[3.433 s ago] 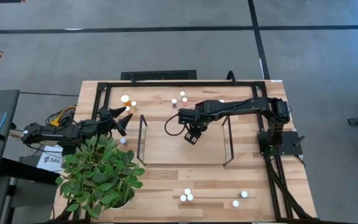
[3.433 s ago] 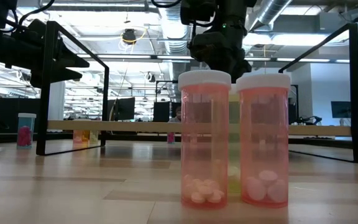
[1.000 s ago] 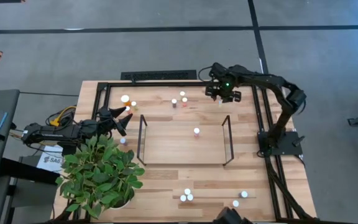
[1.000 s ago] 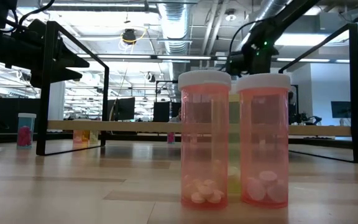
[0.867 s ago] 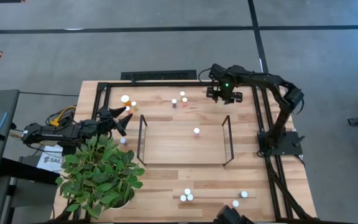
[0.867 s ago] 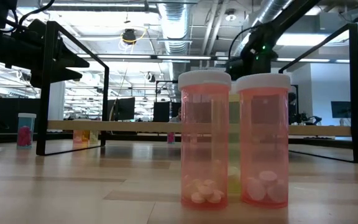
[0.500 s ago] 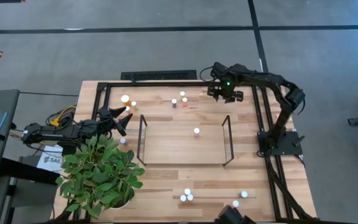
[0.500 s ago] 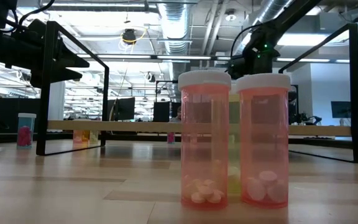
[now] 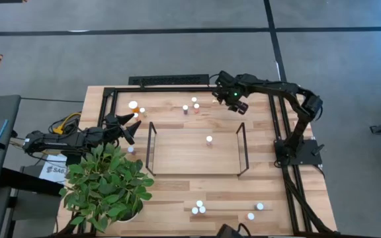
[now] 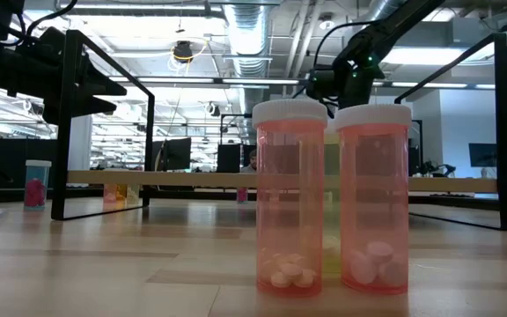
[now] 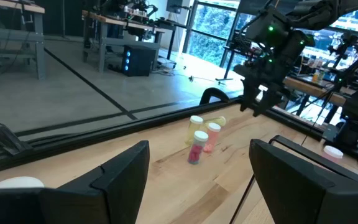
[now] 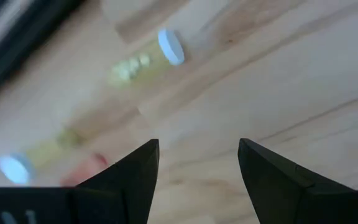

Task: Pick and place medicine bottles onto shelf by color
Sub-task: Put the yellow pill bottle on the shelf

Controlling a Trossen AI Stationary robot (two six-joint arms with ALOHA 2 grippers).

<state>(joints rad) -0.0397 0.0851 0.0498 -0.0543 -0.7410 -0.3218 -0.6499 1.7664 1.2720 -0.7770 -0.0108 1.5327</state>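
Observation:
The shelf, a light-wood board between two black wire ends, lies mid-table with one white-capped bottle standing on it. Three small bottles stand on the table behind the shelf; in the left wrist view they show as a pink bottle and two paler ones. My right gripper hovers open just right of them, pointing steeply down, with a yellowish bottle lying on its side below it. My left gripper waits open at the left edge. Two orange bottles stand close to the low camera.
A leafy potted plant fills the near left corner. More bottles stand at the far left and along the near edge. A black frame runs round the table's far and right sides.
My right gripper has gone from over the shelf toward the table's far edge, beside the three bottles behind the shelf, and its wrist has rolled. It has stayed open.

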